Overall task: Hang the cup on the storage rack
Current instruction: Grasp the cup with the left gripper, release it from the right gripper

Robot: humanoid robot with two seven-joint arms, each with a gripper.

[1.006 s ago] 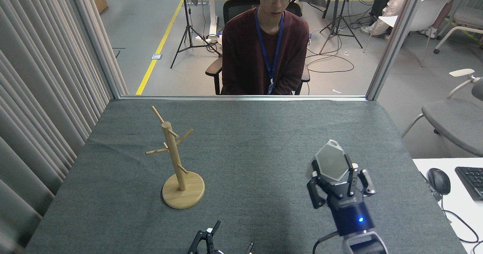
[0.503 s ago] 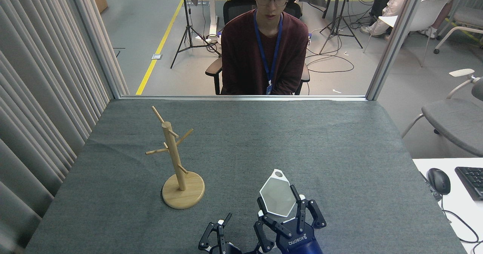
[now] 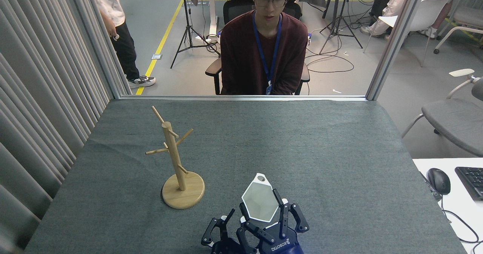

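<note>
A: What is the right gripper doing?

B: Its fingers are clamped on the cup, one on each side of the white faceted body, mouth turned up toward the head view. The tab with the round hole points away from the robot, toward the far side of the table.

A: And the left gripper?

B: Just beside the right one, low at the near edge. Its fingers look spread and hold nothing.

A: Where is the cup relative to the storage rack?

B: Right of the rack's round base and nearer the robot, apart from it, carried above the cloth. No peg is touched.

A: So which step?

B: Carrying, I judge; hanging is not yet done. Next, the cup must be brought to the left gripper to be handed over.
</note>
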